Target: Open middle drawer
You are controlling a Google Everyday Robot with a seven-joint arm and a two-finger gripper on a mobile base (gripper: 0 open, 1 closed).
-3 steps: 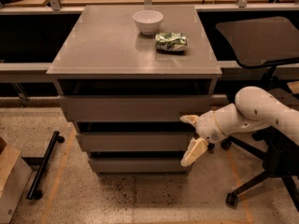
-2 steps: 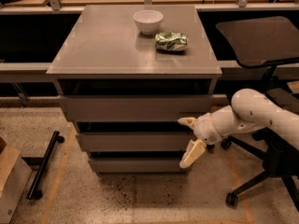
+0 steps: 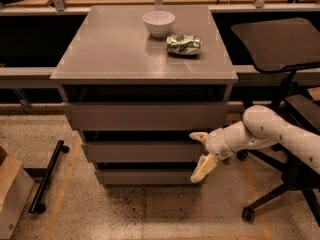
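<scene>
The grey cabinet has three drawers stacked under its top. The middle drawer (image 3: 142,152) has a plain flat front of medium height and looks shut or nearly so, with a dark gap above it. My gripper (image 3: 201,153) is at the right end of that front. It is open, with the upper finger (image 3: 198,136) at the drawer's top edge and the lower finger (image 3: 203,168) in front of the bottom drawer's right end. The white arm reaches in from the right.
The taller top drawer (image 3: 145,116) and the thin bottom drawer (image 3: 147,177) sit above and below. A white bowl (image 3: 158,23) and a crumpled green bag (image 3: 184,44) lie on the cabinet top (image 3: 110,49). An office chair (image 3: 280,49) stands at the right, a black bar (image 3: 47,176) on the floor at the left.
My gripper and forearm have shifted slightly left, closer to the right end of the middle drawer front. The drawers have not moved.
</scene>
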